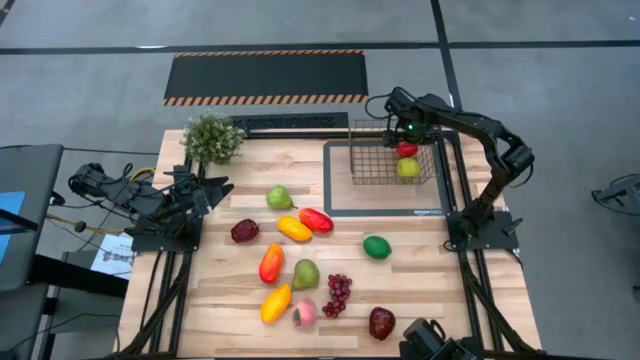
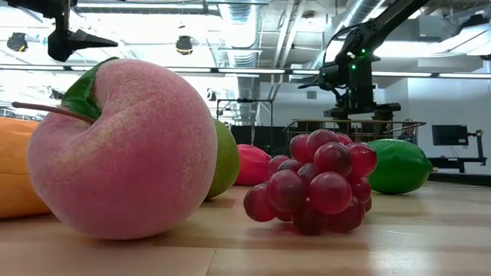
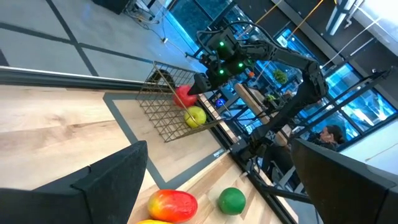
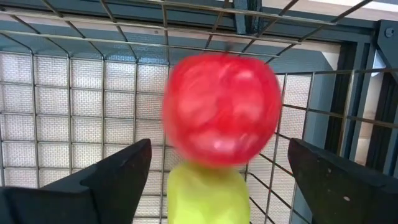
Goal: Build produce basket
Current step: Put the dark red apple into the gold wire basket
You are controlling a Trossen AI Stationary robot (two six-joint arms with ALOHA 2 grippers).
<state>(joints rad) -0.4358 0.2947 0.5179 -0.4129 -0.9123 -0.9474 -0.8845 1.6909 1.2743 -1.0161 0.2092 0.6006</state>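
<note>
The wire-mesh basket (image 1: 390,165) stands on the grey-framed mat (image 1: 340,200) at the far right. A yellow-green fruit (image 1: 407,168) lies in it, with a red apple (image 1: 406,150) just over it. The apple shows blurred in the right wrist view (image 4: 221,112); I cannot tell whether it rests on the yellow-green fruit (image 4: 205,193). My right gripper (image 4: 219,149) is open above the basket, its fingers on either side of the apple and apart from it. My left gripper (image 1: 215,190) is open and empty at the table's left edge. Several fruits lie on the table.
On the wood lie a green pear (image 1: 280,197), a red mango (image 1: 316,219), a lime (image 1: 376,246), purple grapes (image 1: 339,294), a pink peach (image 1: 304,313), a dark red fruit (image 1: 381,322) and others. A potted plant (image 1: 212,138) stands at the far left.
</note>
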